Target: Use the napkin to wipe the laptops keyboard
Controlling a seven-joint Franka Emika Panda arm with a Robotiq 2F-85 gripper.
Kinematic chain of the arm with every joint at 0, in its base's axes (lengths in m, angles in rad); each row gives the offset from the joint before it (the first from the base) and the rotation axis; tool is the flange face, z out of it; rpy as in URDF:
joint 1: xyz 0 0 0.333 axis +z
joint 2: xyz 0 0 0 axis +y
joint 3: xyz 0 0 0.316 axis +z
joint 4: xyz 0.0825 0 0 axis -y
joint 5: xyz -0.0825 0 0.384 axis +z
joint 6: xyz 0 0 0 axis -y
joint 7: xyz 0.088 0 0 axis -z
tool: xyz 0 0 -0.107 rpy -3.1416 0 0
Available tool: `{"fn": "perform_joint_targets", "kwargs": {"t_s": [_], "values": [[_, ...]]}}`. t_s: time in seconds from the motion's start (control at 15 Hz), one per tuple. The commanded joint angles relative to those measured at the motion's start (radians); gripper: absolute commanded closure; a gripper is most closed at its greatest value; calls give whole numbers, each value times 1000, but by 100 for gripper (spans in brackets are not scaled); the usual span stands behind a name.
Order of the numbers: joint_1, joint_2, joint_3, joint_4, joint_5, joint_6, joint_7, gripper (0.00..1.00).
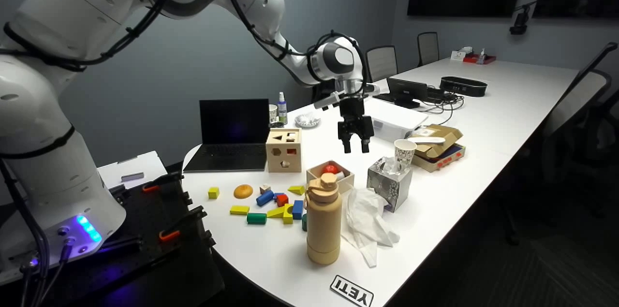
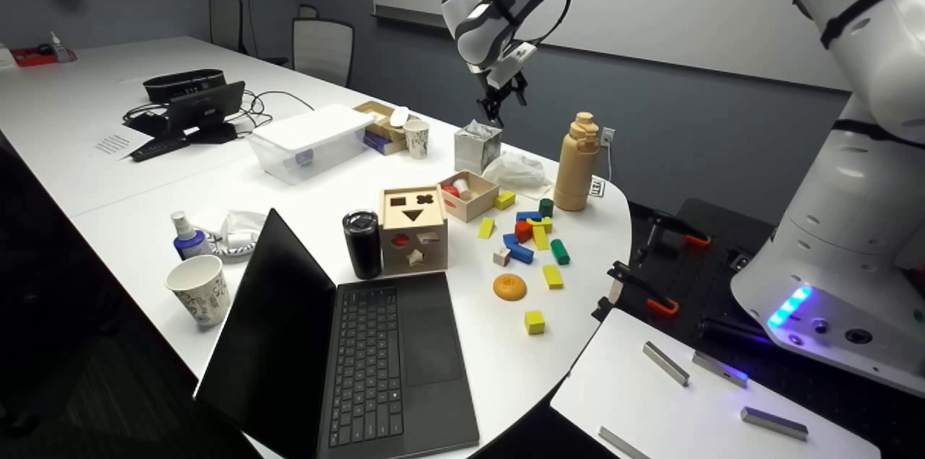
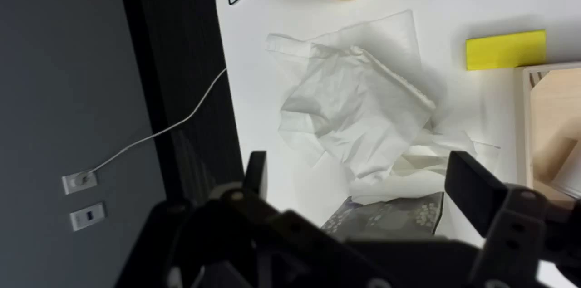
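Claw point(image 1: 356, 146): spread wide, holds nothing | Step: probably to take napkin point(image 3: 358, 106) | Advice: pass tissue box point(image 1: 380, 185) before descending, pinch crumpled middle

From opposite sides we look down across the same table point(image 1: 498, 113) in both exterior views; our wrist view faces down, close over the napkin point(image 3: 354, 106) near mid-frame.

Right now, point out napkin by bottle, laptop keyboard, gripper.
Napkin point(image 3: 358, 109), wrist view, crumpled middle.
Laptop keyboard point(image 2: 367, 365), in an exterior view, middle keys.
Gripper point(image 1: 356, 148), in an exterior view, midway between fingertips.
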Motion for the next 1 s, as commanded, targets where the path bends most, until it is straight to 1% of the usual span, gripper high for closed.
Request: {"fn": "perform_joint_targets", "kwargs": {"t_s": [0.0,0.27,0.47,0.8,0.87,0.93], "values": [[-40,138,4,169,125,-44,-137,0],[-41,279,-29,314,168,-119,-161,0],[-47,378,-33,419,183,-171,-164,0],[-42,499,-49,557,184,-223,-142,0],[-40,517,-57,579,180,-232,-133,5],[-35,535,-70,603,173,-245,-119,26]]}}
